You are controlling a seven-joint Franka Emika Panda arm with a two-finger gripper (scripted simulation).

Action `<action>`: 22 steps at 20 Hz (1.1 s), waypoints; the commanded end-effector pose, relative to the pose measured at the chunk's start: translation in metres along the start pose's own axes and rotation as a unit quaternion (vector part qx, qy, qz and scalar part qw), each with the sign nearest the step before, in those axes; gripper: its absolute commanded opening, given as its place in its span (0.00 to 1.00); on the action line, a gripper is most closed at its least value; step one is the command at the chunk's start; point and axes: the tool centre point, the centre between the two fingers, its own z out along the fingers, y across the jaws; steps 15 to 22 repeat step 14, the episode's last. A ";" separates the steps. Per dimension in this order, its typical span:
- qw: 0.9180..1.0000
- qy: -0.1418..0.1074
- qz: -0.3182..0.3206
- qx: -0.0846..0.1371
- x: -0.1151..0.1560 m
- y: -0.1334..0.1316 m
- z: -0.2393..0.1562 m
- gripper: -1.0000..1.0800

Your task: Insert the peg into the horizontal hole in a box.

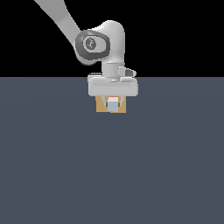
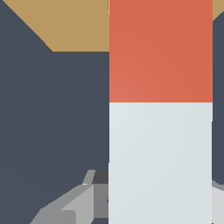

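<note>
From the exterior view only the lower part of the arm (image 1: pixel 83 30) shows, smooth pale grey with a rounded joint, reaching down to the pincer (image 1: pixel 113 104), which hangs low over the dark slate tabletop (image 1: pixel 109 175). Directly behind the pincer stands the box (image 1: pixel 101 106), a flat tan block, mostly hidden by the pincer's wide white body. The peg (image 1: pixel 113 104) appears there only end-on: a small pale grey square between the fingers, with a thin red strip just above it.

The wrist view gives what that view cannot: the peg (image 2: pixel 160 131) along its length, a flat-sided square bar, pale grey-white near the pincer and matte red at the far section. The red end runs on toward the box (image 2: pixel 74 26), whose plain ochre surface fills the area beyond it. The hole cannot be seen in either view, so whether the red tip has entered it cannot be told.

Grey, angular finger parts (image 2: pixel 70 205) flank the peg's pale section. The pincer is clenched on the peg, holding it at the grey end, level with the box's middle.
</note>
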 end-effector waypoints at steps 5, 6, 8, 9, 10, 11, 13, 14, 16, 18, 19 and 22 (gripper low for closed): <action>1.000 0.001 -0.001 -0.002 0.048 0.000 -0.003 0.00; 1.000 0.001 -0.001 -0.003 0.055 0.000 -0.003 0.00; 1.000 0.001 -0.001 -0.003 0.065 0.001 -0.003 0.00; 1.000 0.001 -0.001 -0.003 0.068 0.001 -0.003 0.00; 1.000 0.001 -0.001 -0.003 0.071 0.001 -0.003 0.00; 1.000 0.001 -0.001 -0.003 0.073 0.001 -0.003 0.00; 1.000 0.001 -0.001 -0.003 0.074 0.002 -0.003 0.00; 1.000 0.001 -0.001 -0.003 0.074 0.002 -0.003 0.00; 1.000 0.001 -0.001 -0.003 0.074 0.002 -0.003 0.00; 1.000 0.001 -0.001 -0.003 0.074 0.002 -0.003 0.00; 1.000 0.001 -0.001 -0.003 0.074 0.002 -0.003 0.00; 1.000 0.001 -0.001 -0.003 0.074 0.002 -0.003 0.00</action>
